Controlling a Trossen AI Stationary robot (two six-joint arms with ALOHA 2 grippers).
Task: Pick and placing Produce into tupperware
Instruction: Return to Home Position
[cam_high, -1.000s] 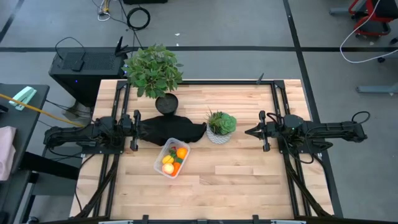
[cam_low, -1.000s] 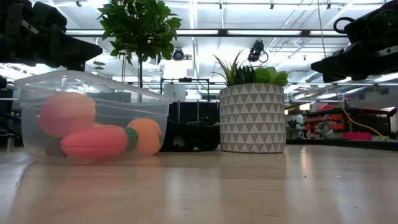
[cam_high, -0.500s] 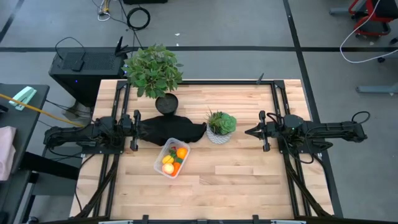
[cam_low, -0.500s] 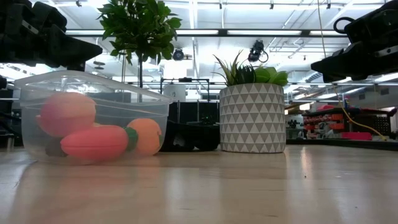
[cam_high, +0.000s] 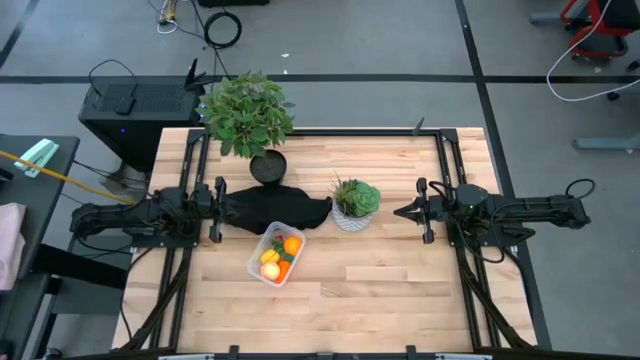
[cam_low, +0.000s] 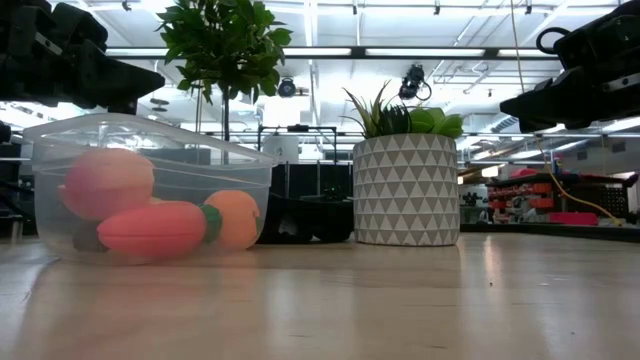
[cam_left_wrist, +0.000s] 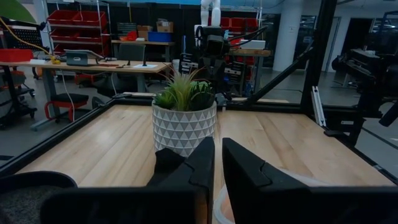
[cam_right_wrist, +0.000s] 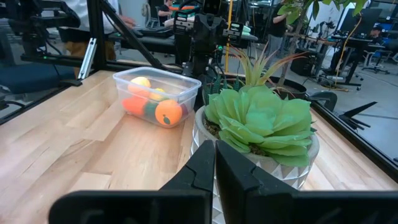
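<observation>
The clear tupperware (cam_high: 277, 254) stands on its base on the wooden table, in front of and between the two plants. Inside lie a round orange (cam_high: 291, 245), a yellow piece (cam_high: 270, 264), a pink-red fruit (cam_low: 105, 180) and an orange carrot (cam_low: 150, 228). My left gripper (cam_high: 241, 207) hovers shut above the table just beyond the container, pointing at the white pot; its fingers (cam_left_wrist: 205, 163) almost meet. My right gripper (cam_high: 398, 211) hovers shut on the pot's right side, its fingers (cam_right_wrist: 205, 163) pointing at the succulent. Neither touches anything.
A white triangle-patterned pot with a green succulent (cam_high: 355, 203) stands between the two grippers. A tall leafy plant in a black pot (cam_high: 250, 118) stands near the table's far edge. Bare wood (cam_high: 400, 290) stretches along the near and right parts of the table.
</observation>
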